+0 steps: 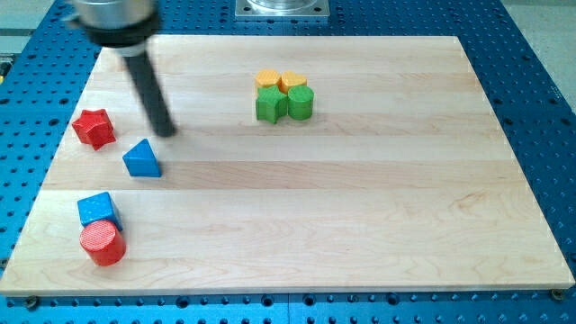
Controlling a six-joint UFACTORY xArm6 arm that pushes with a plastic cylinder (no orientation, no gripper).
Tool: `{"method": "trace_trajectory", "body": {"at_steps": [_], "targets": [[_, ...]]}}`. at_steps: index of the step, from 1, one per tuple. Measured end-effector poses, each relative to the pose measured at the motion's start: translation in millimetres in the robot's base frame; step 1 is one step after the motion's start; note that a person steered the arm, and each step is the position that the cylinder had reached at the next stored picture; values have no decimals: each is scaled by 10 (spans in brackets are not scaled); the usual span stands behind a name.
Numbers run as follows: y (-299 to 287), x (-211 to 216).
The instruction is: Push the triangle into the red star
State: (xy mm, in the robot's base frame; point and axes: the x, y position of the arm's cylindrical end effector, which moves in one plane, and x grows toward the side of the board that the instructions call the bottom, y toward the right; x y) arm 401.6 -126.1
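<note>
A blue triangle [142, 159] lies on the wooden board at the view's left. A red star [94, 128] lies up and to the left of it, a short gap apart. My tip [166, 133] rests on the board just above and to the right of the blue triangle, close to it but apart. The dark rod rises from the tip toward the view's top left.
A blue cube [98, 210] touches a red cylinder [102, 243] at the lower left. Near the top centre a yellow hexagon [267, 80], a yellow heart [292, 83], a green star [270, 105] and a green cylinder [301, 103] sit clustered. The board's left edge [47, 180] is near.
</note>
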Motion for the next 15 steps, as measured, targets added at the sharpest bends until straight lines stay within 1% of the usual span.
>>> {"method": "trace_trajectory", "body": {"at_steps": [1, 2, 3, 4, 5, 6, 7, 8, 9, 10, 11, 13, 14, 15], "targets": [[413, 401], [-111, 631], [-512, 576], [-624, 852], [-937, 1169], [-1199, 1172], [-1315, 984], [-861, 601], [-642, 396], [-600, 476], [-330, 378], [-165, 192], [-19, 21], [-350, 4]]}}
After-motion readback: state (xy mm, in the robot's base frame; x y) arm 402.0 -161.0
